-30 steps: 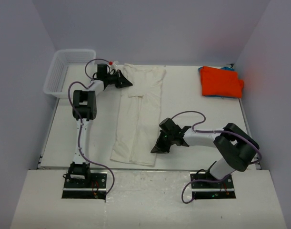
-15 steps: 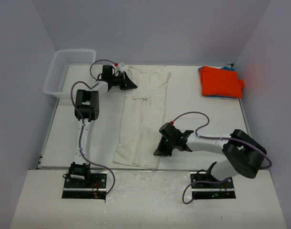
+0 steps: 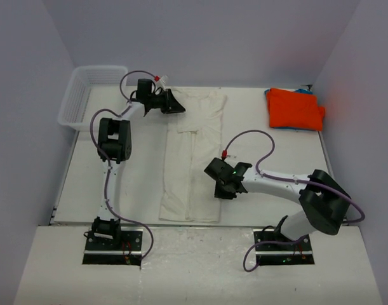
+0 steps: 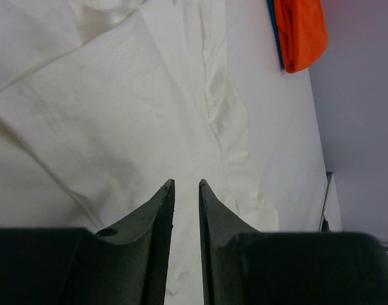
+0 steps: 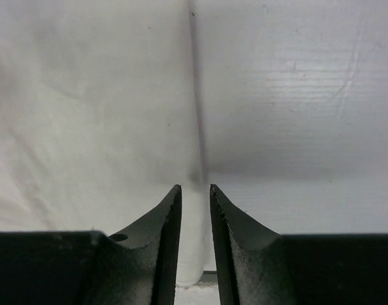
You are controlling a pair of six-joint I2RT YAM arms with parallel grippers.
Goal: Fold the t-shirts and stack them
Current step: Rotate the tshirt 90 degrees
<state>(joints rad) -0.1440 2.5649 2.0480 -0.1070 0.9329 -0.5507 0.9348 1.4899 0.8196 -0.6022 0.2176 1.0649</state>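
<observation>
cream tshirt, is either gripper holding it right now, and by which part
Nothing is held. The left gripper and the right gripper both have slightly parted jaws, with no cloth of the cream t-shirt between them.

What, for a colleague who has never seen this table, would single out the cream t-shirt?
Start at the white table. Down its middle, far edge to near edge, lies the cream t-shirt, folded into a long narrow strip. Unlike the compact orange t-shirt in the far right corner, it is pale and stretched out.
</observation>
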